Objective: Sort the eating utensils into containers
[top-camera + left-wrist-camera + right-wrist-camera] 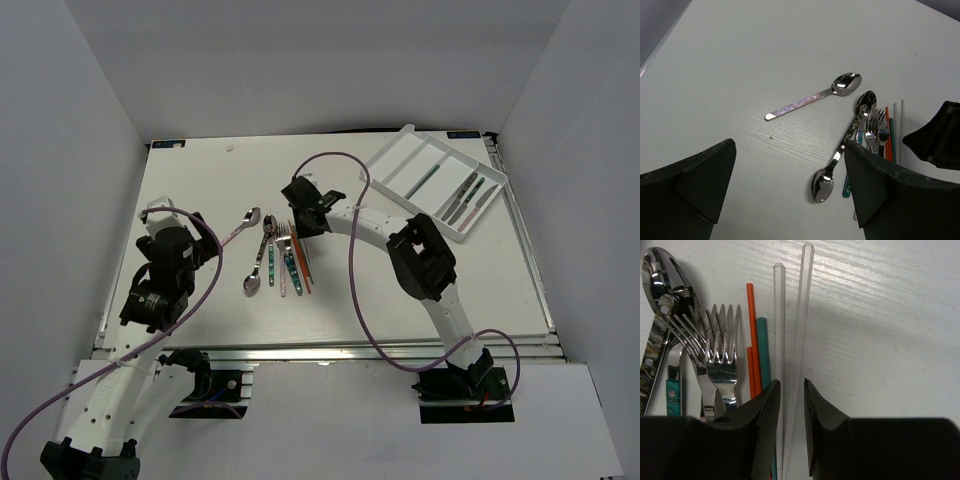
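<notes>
The utensils (275,258) lie heaped at the centre of the bench (200,180), long axes running 12 to 6 o'clock and fork tines toward 12. On the heap's 3 o'clock edge, two clear chopsticks (779,315) lie side by side, just beside an orange chopstick (752,330) and a teal chopstick (763,350). The forks (722,350) are at their 9 o'clock.

The right gripper (792,405) is narrowed around the clear pair, which runs into its gap. Whether it pinches them I cannot tell.

A pink-handled spoon (812,97) lies apart at the heap's 10 o'clock, bowl toward 2.

The white tray (388,150) sits at the bench's 2 o'clock corner. It holds one teal-handled piece (425,182) in a middle compartment and three pieces (465,196) nearer its 4 o'clock side.

The left gripper (790,147) hangs released, jaws wide.
</notes>
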You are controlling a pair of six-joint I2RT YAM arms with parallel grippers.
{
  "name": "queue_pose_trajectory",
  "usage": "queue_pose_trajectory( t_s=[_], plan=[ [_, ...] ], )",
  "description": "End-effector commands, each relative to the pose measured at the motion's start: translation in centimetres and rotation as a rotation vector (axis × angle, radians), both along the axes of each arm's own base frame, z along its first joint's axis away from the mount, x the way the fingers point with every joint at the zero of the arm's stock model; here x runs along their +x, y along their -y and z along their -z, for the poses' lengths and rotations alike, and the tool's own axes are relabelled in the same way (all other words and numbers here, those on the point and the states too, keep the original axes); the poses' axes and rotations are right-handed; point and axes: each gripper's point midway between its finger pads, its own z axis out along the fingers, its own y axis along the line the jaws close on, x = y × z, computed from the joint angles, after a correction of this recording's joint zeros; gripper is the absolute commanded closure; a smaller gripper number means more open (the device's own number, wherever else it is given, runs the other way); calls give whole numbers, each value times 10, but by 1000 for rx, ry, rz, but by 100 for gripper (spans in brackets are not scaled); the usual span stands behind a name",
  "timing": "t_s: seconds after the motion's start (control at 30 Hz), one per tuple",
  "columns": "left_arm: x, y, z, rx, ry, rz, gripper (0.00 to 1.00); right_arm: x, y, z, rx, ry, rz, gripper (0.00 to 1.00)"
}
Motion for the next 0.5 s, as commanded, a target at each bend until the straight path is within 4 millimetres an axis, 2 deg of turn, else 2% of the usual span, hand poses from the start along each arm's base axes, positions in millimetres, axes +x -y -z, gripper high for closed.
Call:
queue_pose_trajectory(
  t_s=[0.0,0.27,0.47],
  plan=[
    [-1,0,-3,4,13,8,2,4,0,3,-24,0,4,69],
    [0,1,-2,4,9,12,2,3,2,26,-70,-29,-3,74],
    [0,2,-2,3,9,15,2,-2,14,36,-124,-65,1,92]
  ],
)
